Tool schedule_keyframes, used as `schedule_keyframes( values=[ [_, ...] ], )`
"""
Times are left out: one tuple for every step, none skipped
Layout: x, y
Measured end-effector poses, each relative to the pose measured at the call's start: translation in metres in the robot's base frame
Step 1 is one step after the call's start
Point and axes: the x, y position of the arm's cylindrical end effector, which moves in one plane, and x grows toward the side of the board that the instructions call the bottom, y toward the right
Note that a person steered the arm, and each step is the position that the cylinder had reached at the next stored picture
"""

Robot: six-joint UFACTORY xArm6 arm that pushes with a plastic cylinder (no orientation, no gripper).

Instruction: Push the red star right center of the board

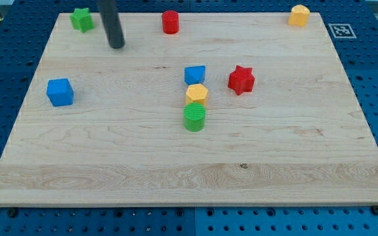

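Note:
The red star point(241, 80) lies on the wooden board point(110, 164), a little right of the board's middle. My tip point(116, 46) rests near the view's top left, far to the left of the star and just right of the green star point(81, 19). A blue block point(195, 74) sits left of the red star, with a yellow hexagon point(197, 94) and a green cylinder point(194, 117) below it.
A red cylinder point(170, 21) stands at the top centre. A yellow heart block point(298, 15) sits in the top right corner. A blue cube point(60, 92) lies at the left. A marker tag point(339, 29) is off the board's right top.

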Motion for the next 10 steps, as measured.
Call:
schedule_keyframes(
  values=[
    [0.0,0.049],
    [0.0,0.078],
    [0.005,0.111],
    [0.024,0.154],
    [0.053,0.173],
    [0.085,0.173],
    [0.103,0.179],
    [0.103,0.204],
    [0.109,0.212],
    [0.12,0.215]
  ],
)
